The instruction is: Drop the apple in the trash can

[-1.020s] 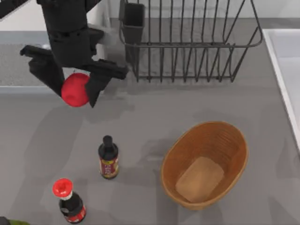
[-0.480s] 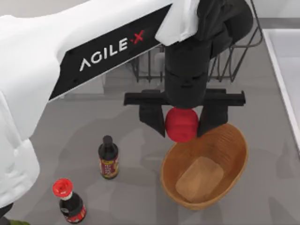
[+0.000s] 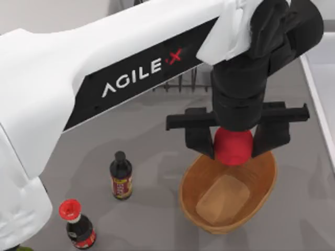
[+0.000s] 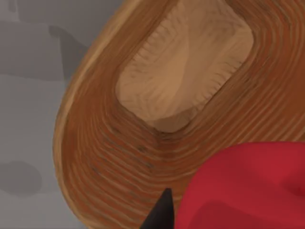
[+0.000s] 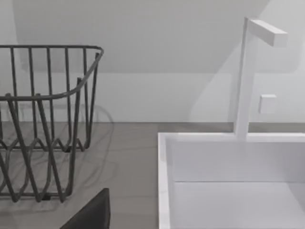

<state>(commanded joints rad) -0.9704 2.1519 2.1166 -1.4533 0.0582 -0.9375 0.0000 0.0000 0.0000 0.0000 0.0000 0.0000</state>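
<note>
The apple (image 3: 233, 146), a smooth bright red ball, hangs between the black fingers (image 3: 199, 140) of my left gripper (image 3: 233, 147), which is shut on it. It sits just above the far rim of the trash can (image 3: 187, 194), an orange-brown woven wicker basket with a flat tan bottom, at the table's right front. In the left wrist view the apple (image 4: 248, 191) hangs over the basket's ribbed inner wall (image 4: 95, 157), and the tan bottom lies open below. A dark part of my right gripper (image 5: 90, 214) shows in the right wrist view.
Two dark bottles stand at the front left, one black-capped (image 3: 121, 178) and one red-capped (image 3: 76, 222). A black wire rack (image 5: 47, 119) stands at the back, mostly behind my left arm in the top view. A white sink (image 5: 228, 181) with a faucet (image 5: 248, 81) borders the right side.
My left gripper carried the apple from the back left across the table to the right, then a little further right and forward, so it now hangs over the trash can's far rim.
</note>
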